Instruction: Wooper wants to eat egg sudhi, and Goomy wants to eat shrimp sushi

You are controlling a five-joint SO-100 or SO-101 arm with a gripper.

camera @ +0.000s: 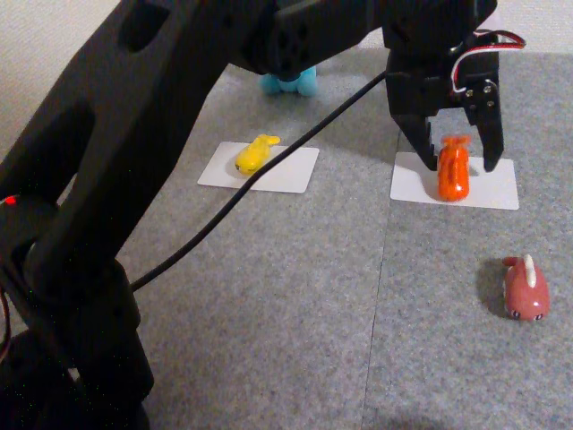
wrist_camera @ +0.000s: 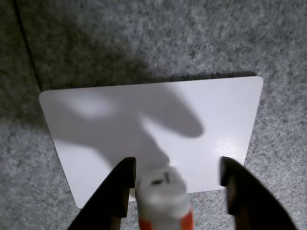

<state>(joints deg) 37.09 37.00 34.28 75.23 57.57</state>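
The arm (camera: 134, 179) is matt black, and so is its pincer (camera: 455, 154), with red, white and black wires (camera: 488, 45) looped at its top. A black cable (camera: 269, 170) crosses the other view. The table (camera: 295, 296) is covered in speckled grey carpet tiles with a dark seam between them. Two plain white cards (camera: 269, 170) (camera: 488, 188) lie on it. The egg sudhi (camera: 254, 154) is bright yellow. The shrimp sushi (camera: 453, 168) is vivid orange; in the wrist view one end (wrist_camera: 163, 196) shows white above an orange edge. A third figure (camera: 525, 291) is dull red-pink with a pale fin. The Wooper (camera: 288, 83) shows light blue.
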